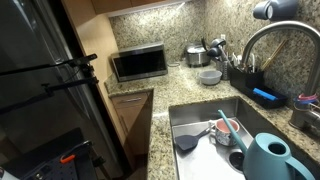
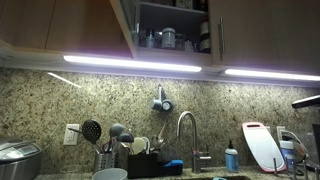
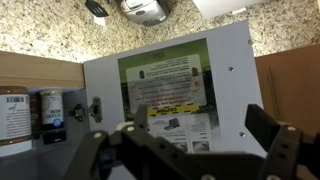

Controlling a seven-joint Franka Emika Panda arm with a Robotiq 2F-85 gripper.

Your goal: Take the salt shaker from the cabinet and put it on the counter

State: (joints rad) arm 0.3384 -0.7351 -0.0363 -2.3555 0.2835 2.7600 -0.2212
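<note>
The open cabinet (image 2: 172, 12) sits above the light strips, and several small jars and bottles (image 2: 168, 39) stand on its shelf. In the wrist view the shelf shows at the left, with a white-lidded jar (image 3: 12, 116) and a white container (image 3: 52, 108). I cannot tell which of these is the salt shaker. My gripper (image 3: 200, 120) is open with nothing between its fingers. It faces the inside of the white cabinet door (image 3: 228, 75), which carries a printed caution sheet (image 3: 170, 95). The speckled granite counter (image 1: 185, 88) lies below.
On the counter stand a microwave (image 1: 139, 63), a rice cooker (image 1: 195, 55), a white bowl (image 1: 209, 76) and a utensil holder (image 2: 105, 158). The steel sink (image 1: 205, 112) holds dishes and a teal watering can (image 1: 270, 158). A curved faucet (image 2: 186, 128) rises behind it.
</note>
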